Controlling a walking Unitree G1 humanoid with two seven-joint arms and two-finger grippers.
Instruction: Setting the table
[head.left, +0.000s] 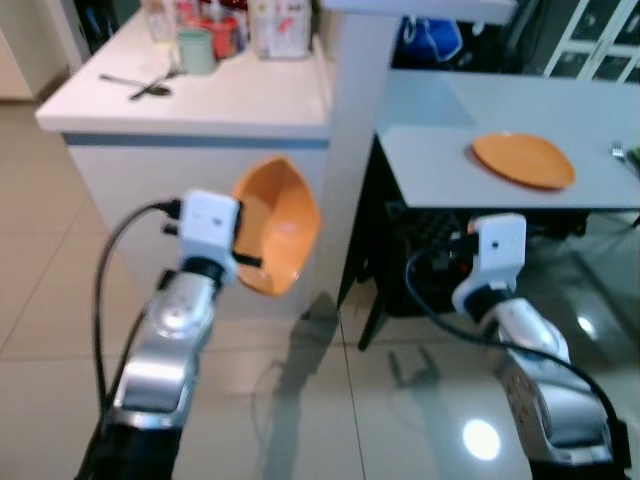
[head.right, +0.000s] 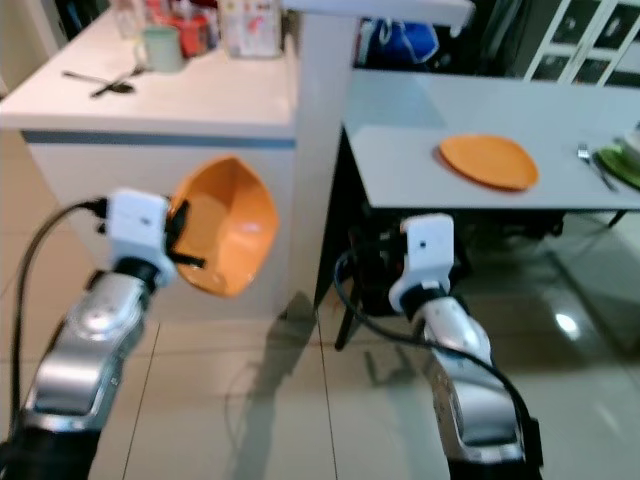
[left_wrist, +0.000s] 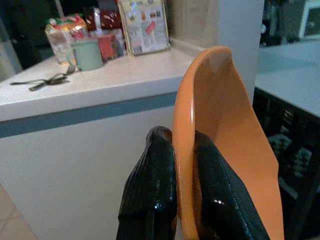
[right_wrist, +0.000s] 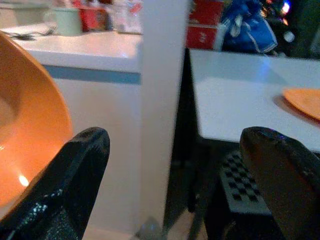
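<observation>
My left gripper (left_wrist: 182, 175) is shut on the rim of an orange bowl (head.left: 277, 226), held on edge in the air in front of the white counter (head.left: 210, 100). In the left wrist view both black fingers (left_wrist: 152, 195) pinch the bowl's (left_wrist: 225, 135) rim. My right gripper (right_wrist: 175, 165) is open and holds nothing, raised low in front of the grey table (head.left: 450, 170). An orange plate (head.left: 523, 159) lies on that table, to the right. A fork (head.right: 597, 166) and a green dish (head.right: 625, 165) sit at the table's far right edge.
A spoon and fork (head.left: 145, 86), a pale green mug (head.left: 197, 50) and several packages (head.left: 280, 25) stand on the counter. A white pillar (head.left: 355, 120) rises between counter and table. Dark crates (head.left: 430, 250) sit under the table. The tiled floor (head.left: 330, 400) lies ahead.
</observation>
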